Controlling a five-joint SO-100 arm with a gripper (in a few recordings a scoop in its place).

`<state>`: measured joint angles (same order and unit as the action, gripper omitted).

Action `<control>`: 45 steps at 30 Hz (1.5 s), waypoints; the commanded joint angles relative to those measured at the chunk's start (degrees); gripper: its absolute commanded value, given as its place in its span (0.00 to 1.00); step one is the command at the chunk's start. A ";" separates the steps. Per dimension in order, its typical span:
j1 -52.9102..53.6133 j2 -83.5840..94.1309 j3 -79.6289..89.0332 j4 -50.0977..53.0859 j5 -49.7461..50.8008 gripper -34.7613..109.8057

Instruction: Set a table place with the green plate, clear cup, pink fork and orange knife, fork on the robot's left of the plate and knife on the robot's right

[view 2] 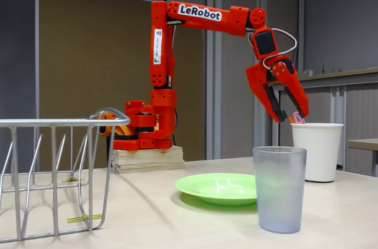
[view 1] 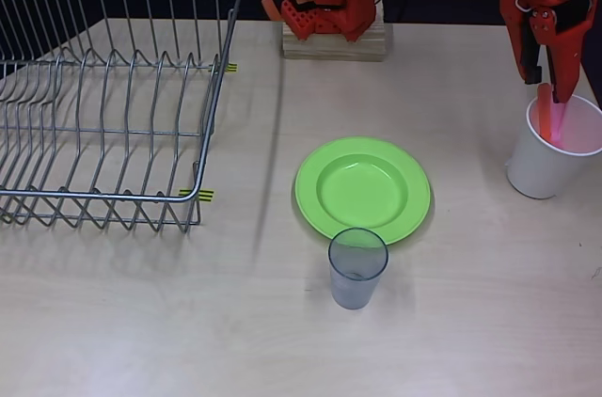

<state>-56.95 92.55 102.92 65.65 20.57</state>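
While the base sits on its wooden block [view 2: 147, 159] at the back of the table [view 1: 470, 322], I read the arm [view 2: 201, 14] in the fixed view as follows: lower link upright, upper link reaching level toward picture right, wrist bent steeply down over the white cup [view 2: 317, 150]. Black lettering on the upper link reads "LeRobot"; a white label runs down the upright link, its print too small for me to read. The gripper [view 2: 291, 117] points down with its jaws spread a little, tips just above the white cup's rim. Between those tips sits the looped end of the pink fork [view 2: 298, 118] — I cannot tell whether the fingers press it or merely flank it. From overhead, the gripper [view 1: 553, 98] hangs over the far side of that cup [view 1: 550, 157], and the pink fork [view 1: 559, 122] stands tilted inside, with an orange strip beside it that I take to be the orange knife [view 1: 543, 107]. The green plate [view 1: 363, 189] lies flat near the table's middle, well apart from the white cup. The clear cup [view 1: 357, 267] stands upright just beside the plate's near rim — touching or overlapping it, I cannot tell. A wire dish rack [view 1: 103, 96] occupies the picture-left side of the overhead view, apart from the plate.
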 commanded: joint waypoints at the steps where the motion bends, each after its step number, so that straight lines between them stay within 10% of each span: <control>1: -0.53 0.53 -1.23 0.97 1.67 0.37; 45: 3.52 0.00 -11.78 5.54 -9.58 0.24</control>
<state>-54.23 90.79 94.83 68.91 12.48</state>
